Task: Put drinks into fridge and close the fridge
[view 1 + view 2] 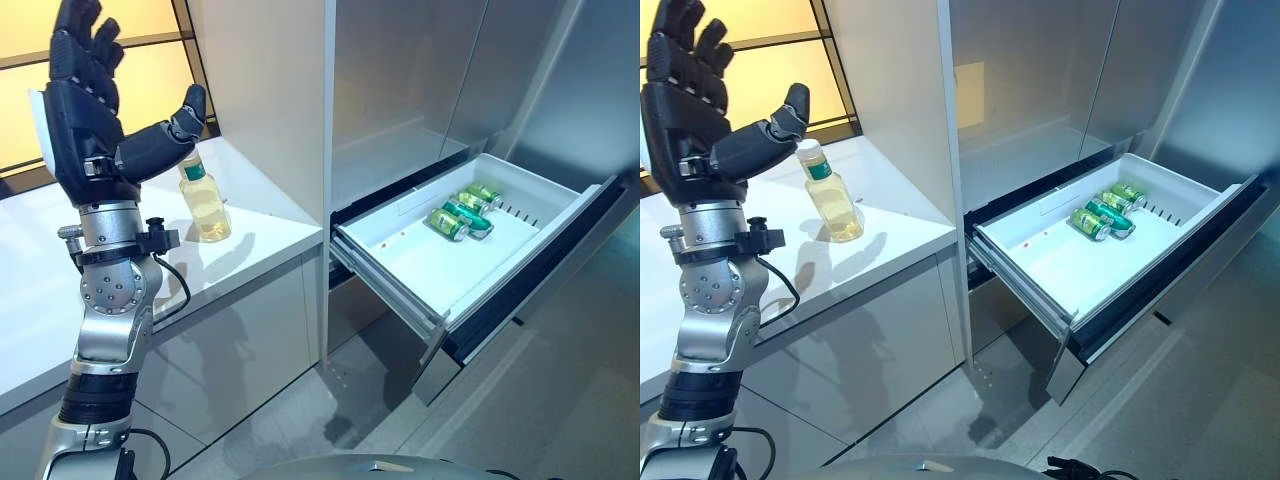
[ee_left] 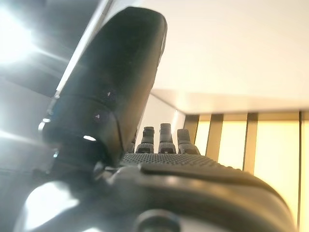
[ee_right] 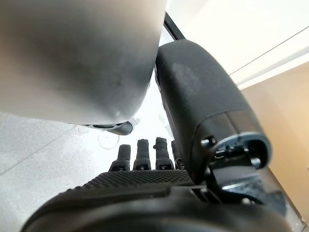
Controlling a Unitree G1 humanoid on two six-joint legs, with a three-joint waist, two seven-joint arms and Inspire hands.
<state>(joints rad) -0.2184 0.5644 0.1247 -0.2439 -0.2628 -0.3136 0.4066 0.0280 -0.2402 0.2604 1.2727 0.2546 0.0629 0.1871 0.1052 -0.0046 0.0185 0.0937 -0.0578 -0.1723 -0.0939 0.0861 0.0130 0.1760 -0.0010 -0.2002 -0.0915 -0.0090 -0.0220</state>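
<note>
White counter [image 1: 265,225] holds a bottle [image 1: 204,198] beside the open fridge drawer [image 1: 470,250].

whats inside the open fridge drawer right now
Four green cans lie on their sides together near the back of the white drawer; the rest of its floor shows bare. The compartment behind the drawer is dark and hidden.

No readable text on bottle [image 1: 205,200] or cans [image 1: 462,213].
</note>
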